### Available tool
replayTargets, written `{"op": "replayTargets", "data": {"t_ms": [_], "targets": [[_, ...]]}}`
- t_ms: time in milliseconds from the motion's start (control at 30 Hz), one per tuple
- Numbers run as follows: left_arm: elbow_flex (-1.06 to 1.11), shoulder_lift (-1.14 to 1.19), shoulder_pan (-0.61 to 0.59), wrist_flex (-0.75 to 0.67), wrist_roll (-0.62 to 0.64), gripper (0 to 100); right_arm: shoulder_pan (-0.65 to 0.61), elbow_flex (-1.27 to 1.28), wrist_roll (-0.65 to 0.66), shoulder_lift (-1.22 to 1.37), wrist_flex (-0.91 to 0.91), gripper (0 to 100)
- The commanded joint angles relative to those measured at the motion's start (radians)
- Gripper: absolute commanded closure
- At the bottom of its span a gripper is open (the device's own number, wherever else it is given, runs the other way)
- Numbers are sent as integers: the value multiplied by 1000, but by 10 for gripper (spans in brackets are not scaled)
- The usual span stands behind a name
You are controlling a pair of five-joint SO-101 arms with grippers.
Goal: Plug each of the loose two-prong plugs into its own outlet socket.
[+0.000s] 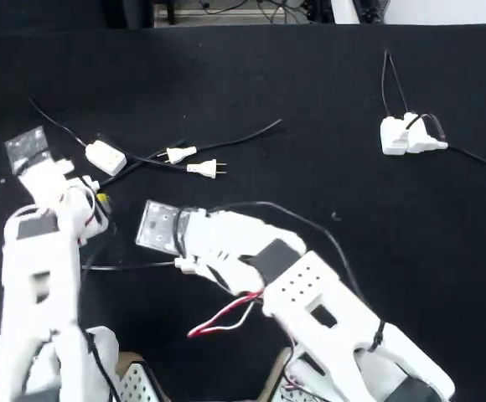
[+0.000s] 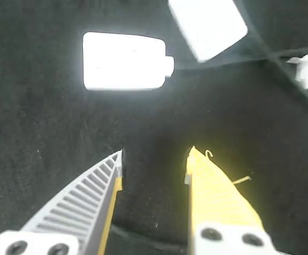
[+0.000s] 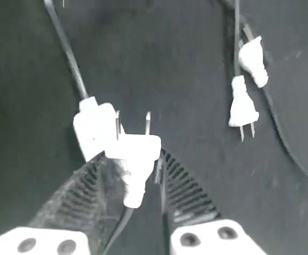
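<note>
Your right gripper (image 3: pixel 134 171) is clenched on a plug (image 3: pixel 133 151). Its prongs point away from the wrist and its cord trails back between the fingers. Your left gripper (image 2: pixel 154 159) hangs released and empty, just short of the socket (image 2: pixel 125 61), which lies flat on the black table (image 1: pixel 327 75).

The main risk is the socket sliding. It looks light and nothing pins it, so a push from the prongs will likely shove it away unless your left fingers brace it first.

You hold the plug by its narrow body, so a slightly skewed approach may twist it in the grip and send the prongs off the slots. You cannot tell from here which face of the socket carries the slots, so check that before you commit.

Watch the cords too. The held plug's cord runs back under your right arm and may snag or drag as you reach. A loose plug (image 1: pixel 180 154) and a second plug (image 1: pixel 205 168) lie near the socket, their cords crossing beside it. Closing your left fingers carelessly could trap one.

The far socket (image 1: pixel 394 134), well apart, looks already filled, so leave it alone.
</note>
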Motion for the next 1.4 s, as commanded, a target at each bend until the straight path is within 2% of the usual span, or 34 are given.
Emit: {"op": "replayTargets", "data": {"t_ms": [0,167,400,667,767,967,1167,1367], "targets": [[114,-295,-1,-51,9,802,-18,39,-107,8,-178,988],[203,-491,51,-51,8,802,-31,162,-190,7,-393,988],[282,-637,193,-41,-84,802,-80,248,-190,7,-525,988],[329,-738,305,2,-146,802,-77,254,-198,7,-532,988],[335,-760,346,21,-146,802,-77,251,-264,7,-532,988],[340,-767,358,32,-175,802,-75,251,-273,7,-532,988],[262,-772,395,160,-210,802,-14,242,-281,7,-537,988],[266,-772,443,155,-212,802,-14,242,-273,7,-535,988]]}}
